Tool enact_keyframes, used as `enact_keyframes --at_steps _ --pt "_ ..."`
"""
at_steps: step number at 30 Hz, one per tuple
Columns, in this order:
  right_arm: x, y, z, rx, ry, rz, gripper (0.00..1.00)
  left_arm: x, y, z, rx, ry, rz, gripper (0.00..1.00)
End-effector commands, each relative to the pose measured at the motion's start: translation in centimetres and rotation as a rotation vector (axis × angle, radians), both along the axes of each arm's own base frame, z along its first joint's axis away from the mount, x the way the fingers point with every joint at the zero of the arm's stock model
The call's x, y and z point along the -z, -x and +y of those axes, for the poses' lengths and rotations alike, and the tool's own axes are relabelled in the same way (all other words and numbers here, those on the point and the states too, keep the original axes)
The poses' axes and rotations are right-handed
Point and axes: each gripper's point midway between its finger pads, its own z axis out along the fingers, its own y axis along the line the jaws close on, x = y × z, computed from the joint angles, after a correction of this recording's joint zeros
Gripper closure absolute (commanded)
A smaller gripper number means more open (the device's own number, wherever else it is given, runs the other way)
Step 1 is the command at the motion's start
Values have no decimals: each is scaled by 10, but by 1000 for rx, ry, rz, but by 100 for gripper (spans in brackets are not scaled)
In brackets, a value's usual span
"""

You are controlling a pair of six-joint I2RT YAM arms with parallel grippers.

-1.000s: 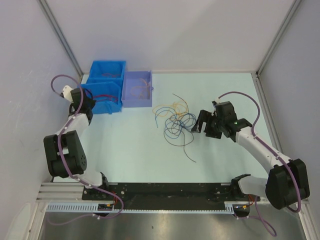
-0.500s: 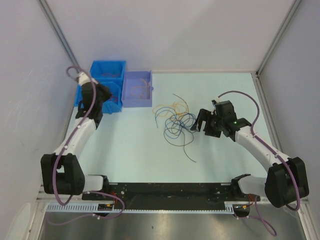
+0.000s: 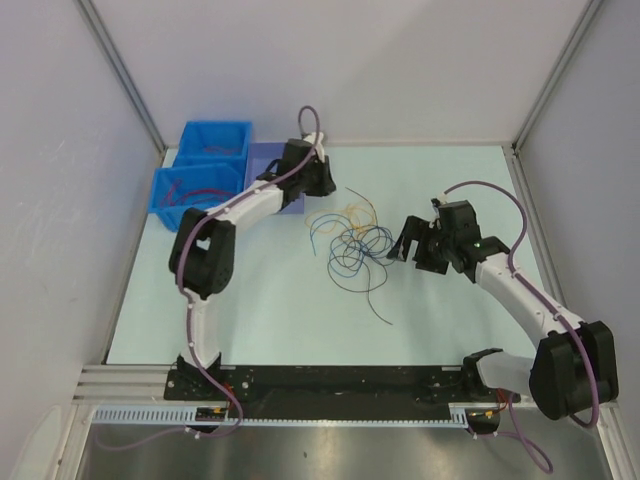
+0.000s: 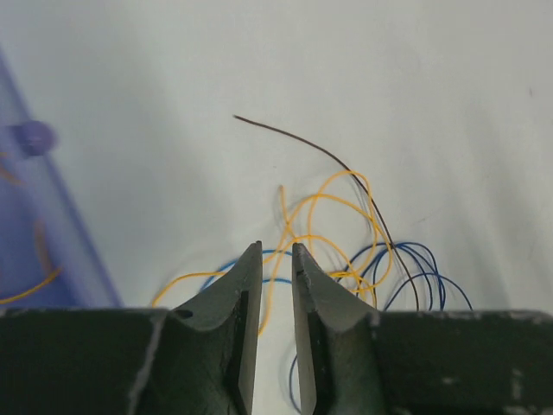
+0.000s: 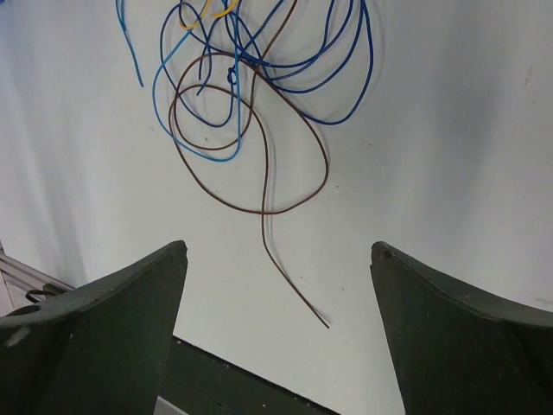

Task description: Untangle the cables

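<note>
The cables (image 3: 352, 242) lie in a loose tangle of blue, yellow and dark strands mid-table. My left gripper (image 3: 324, 186) hovers at the tangle's upper left edge, beside the lavender bin. In the left wrist view its jaws (image 4: 276, 246) are open by a narrow gap with nothing between them; yellow loops (image 4: 328, 216), blue loops (image 4: 415, 268) and a dark strand (image 4: 320, 147) lie beyond the tips. My right gripper (image 3: 402, 246) stands wide open just right of the tangle. In its wrist view (image 5: 278, 246) a brown cable (image 5: 259, 164) and blue loops (image 5: 328, 86) lie ahead, untouched.
Two blue bins (image 3: 215, 140) (image 3: 200, 195) stand at the back left, one holding red strands. A lavender bin (image 3: 268, 180) next to them holds some orange strands; its wall (image 4: 52, 225) shows at the left of the left wrist view. Walls enclose the table on three sides.
My left arm swung from the blue bins rightward across the lavender bin to the tangle's edge, and its jaws parted slightly. The right arm barely moved.
</note>
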Motion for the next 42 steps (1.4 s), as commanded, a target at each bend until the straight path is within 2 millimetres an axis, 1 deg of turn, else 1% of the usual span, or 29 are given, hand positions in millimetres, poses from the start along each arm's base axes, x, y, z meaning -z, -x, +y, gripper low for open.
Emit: enact_keyframes --at_steps 1,2,3,4,6,7,11,14,16,18,20,23,25,27,29,30,33,37,40,42 --pt "-8 0 -5 -4 18 -36 9 10 2 -41 120 -30 22 73" --pt "-7 0 -6 -2 19 -35 9 9 1 -48 130 -35 25 73" --pt "-6 0 -7 -5 23 -32 9 21 0 -51 133 -47 44 72" --pt "-6 0 -7 -4 24 -35 9 25 -1 -52 135 -57 52 71" --pt "-5 0 -8 -5 29 -33 9 26 -3 -54 139 -76 59 70" --pt "-4 0 -9 -5 31 -27 9 34 -4 -53 138 -93 69 68" --pt "0 -1 -9 -7 35 -19 9 43 -6 -44 132 -149 77 65" --pt "2 -3 -8 -12 32 -16 8 51 -4 -43 164 -178 77 63" --pt "3 -4 -6 -15 25 -13 9 58 -1 -46 206 -206 79 60" --pt "4 -4 -5 -15 22 -9 9 63 -1 -45 236 -241 69 56" --pt "6 -5 -5 -15 24 -7 8 69 -2 -42 244 -274 77 55" --pt "7 -5 -6 -14 28 -4 9 73 -3 -41 270 -301 69 54" --pt "8 -5 -6 -14 28 -1 8 76 -1 -44 295 -297 73 54" --pt "10 -5 -6 -14 29 4 8 83 -1 -44 302 -307 87 53" --pt "11 -6 -5 -16 25 6 9 81 -3 -46 304 -307 84 53" --pt "12 -6 -5 -15 23 8 9 87 -1 -47 311 -309 97 53" --pt "15 -7 -3 -17 17 16 8 91 1 -52 319 -312 100 53" --pt "17 -8 -2 -23 17 20 8 92 3 -57 329 -311 97 53" --pt "19 -8 -3 -25 20 21 9 92 3 -57 327 -314 96 54" --pt "20 -8 -4 -23 25 21 9 93 2 -57 324 -317 95 57"
